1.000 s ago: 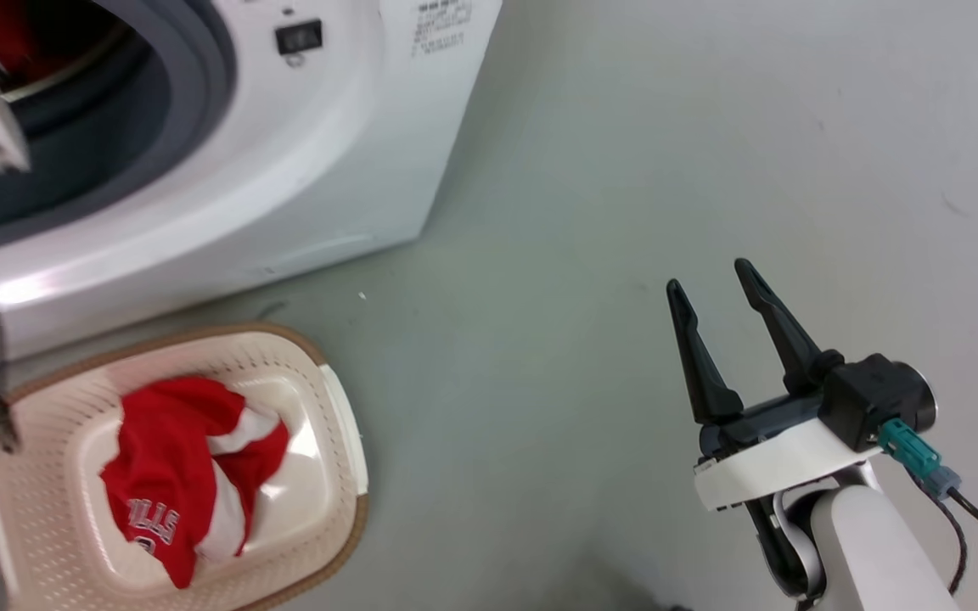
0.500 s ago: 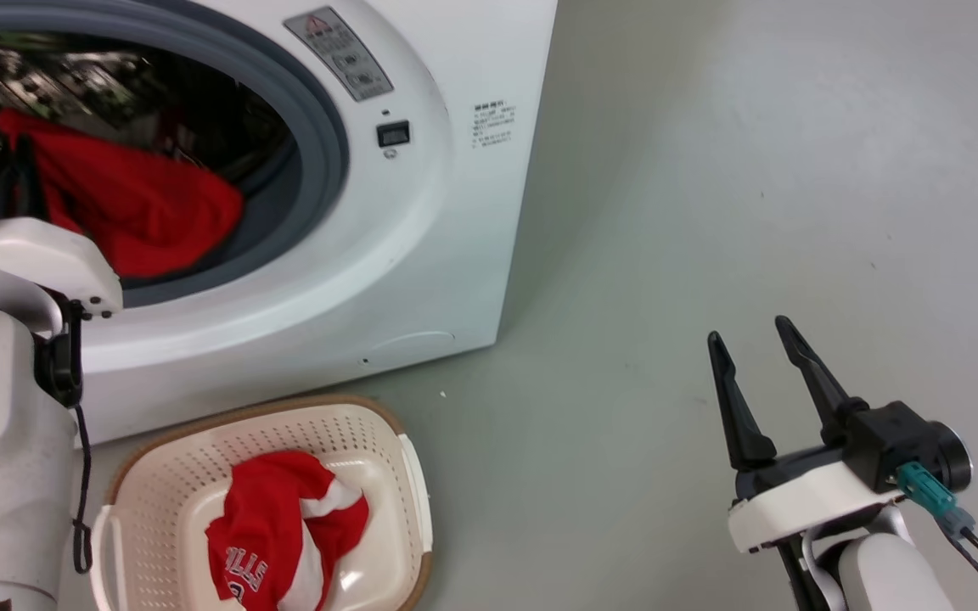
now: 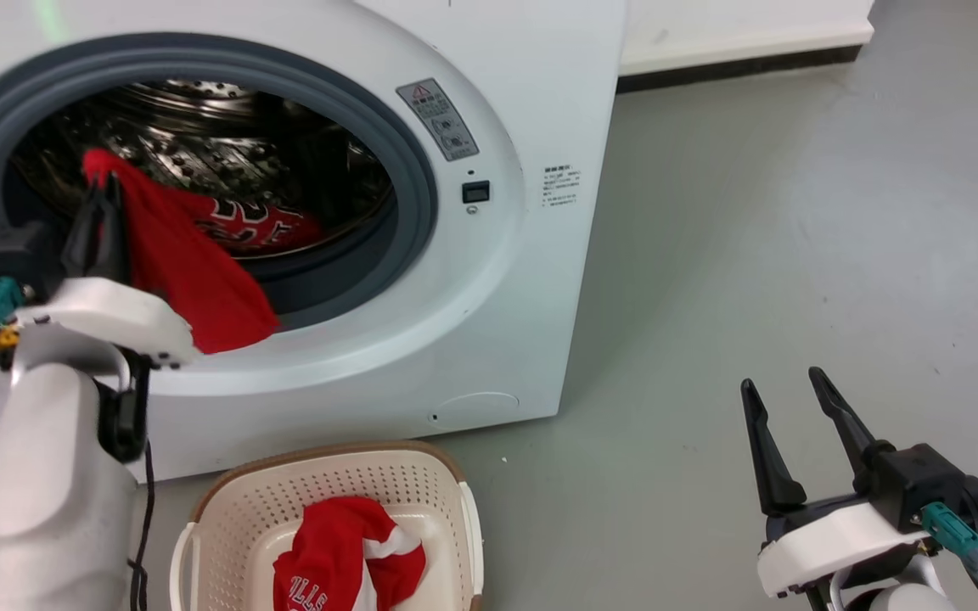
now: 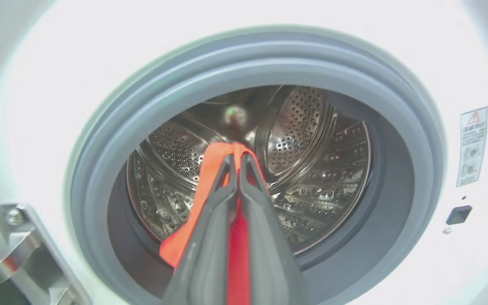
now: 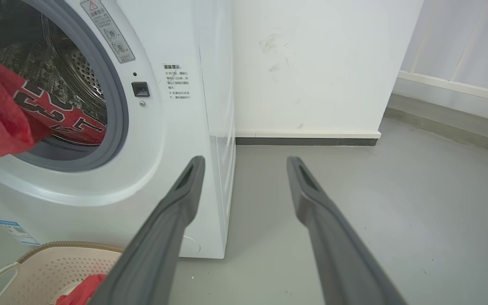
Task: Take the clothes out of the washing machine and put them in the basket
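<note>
The left end effector pinches a soft red lettered jersey at the porthole of the white front-loading washing machine; the right end effector, at four o'clock, stands spread.

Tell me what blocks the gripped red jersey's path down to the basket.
Nothing visible does. The left gripper holds the red jersey at the washing machine porthole, and the open-topped basket sits below it.
</note>
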You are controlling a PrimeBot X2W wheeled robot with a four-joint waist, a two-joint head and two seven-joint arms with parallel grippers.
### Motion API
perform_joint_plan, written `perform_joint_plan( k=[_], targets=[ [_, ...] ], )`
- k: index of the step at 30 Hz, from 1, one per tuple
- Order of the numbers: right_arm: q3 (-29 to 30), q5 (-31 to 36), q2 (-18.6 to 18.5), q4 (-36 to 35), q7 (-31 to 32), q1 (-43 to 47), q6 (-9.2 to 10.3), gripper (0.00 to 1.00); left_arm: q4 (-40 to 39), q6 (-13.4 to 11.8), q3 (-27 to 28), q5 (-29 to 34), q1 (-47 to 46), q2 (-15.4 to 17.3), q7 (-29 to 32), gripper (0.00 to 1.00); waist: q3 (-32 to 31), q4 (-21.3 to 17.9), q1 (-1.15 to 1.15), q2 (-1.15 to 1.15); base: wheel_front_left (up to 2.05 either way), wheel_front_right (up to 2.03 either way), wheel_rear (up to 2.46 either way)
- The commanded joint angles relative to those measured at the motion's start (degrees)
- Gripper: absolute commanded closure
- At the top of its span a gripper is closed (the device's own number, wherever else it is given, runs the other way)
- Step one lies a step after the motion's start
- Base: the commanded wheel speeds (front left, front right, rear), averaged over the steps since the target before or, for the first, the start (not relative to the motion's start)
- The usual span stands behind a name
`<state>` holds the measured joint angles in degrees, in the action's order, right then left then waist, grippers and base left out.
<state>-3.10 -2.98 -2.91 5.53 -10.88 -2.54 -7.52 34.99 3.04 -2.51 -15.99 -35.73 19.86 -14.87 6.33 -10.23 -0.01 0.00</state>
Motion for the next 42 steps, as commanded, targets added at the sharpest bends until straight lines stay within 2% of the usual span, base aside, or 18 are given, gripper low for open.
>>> perform_joint_plan(
  k=[1,4,17,25,29,33,38,42],
  targets=[
    [0.23,0.44,0.06,-0.78,0.47,1.15,0.05,0.0,-3.28,-0.02,-0.07,-0.62,2.85,-0.4,0.37,1.0,-1.66,1.22,0.01,0.0,0.0,0.0,0.0],
    [0.59,0.58,0.08,-1.25,0.93,1.9,0.06,0.0,-7.52,-0.58,-0.23,-1.01,5.6,-0.83,1.49,1.0,-2.45,1.77,0.01,0.0,0.0,0.0,0.0],
    [1.14,0.99,0.07,-4.05,3.14,4.66,0.05,0.0,-43.83,-6.31,-1.33,0.13,20.4,-1.68,9.8,1.0,-4.09,5.27,0.01,0.0,0.0,0.0,0.0],
    [1.07,1.8,0.07,-5.46,4.46,4.85,0.06,0.0,-60.08,-8.77,-2.23,1.16,26.48,-2.13,12.64,1.0,-3.35,6.14,0.01,0.0,0.0,0.0,0.0],
    [1.11,1.92,0.07,-6.11,4.75,4.49,0.06,0.0,-61.57,-9.65,-2.36,0.29,28.78,-2.81,14.0,1.0,-2.24,6.29,0.01,0.0,0.0,0.0,0.0],
    [0.86,1.84,0.07,-6.33,4.74,3.48,0.05,0.0,-58.46,-10.35,-2.46,-1.35,31.71,-3.95,14.39,1.0,-0.77,6.07,0.01,0.0,0.0,0.0,0.0],
    [0.78,1.73,0.07,-6.51,4.57,2.07,0.06,0.0,-50.92,-10.49,-3.46,-3.55,35.08,-6.14,13.25,1.0,1.72,5.85,0.01,0.0,0.0,0.0,0.0],
    [0.58,1.71,0.07,-6.38,4.42,0.78,0.06,0.0,-42.34,-9.04,-4.47,-6.13,35.61,-8.46,11.0,1.0,4.31,5.57,0.01,0.0,0.0,0.0,0.0]
  ],
)
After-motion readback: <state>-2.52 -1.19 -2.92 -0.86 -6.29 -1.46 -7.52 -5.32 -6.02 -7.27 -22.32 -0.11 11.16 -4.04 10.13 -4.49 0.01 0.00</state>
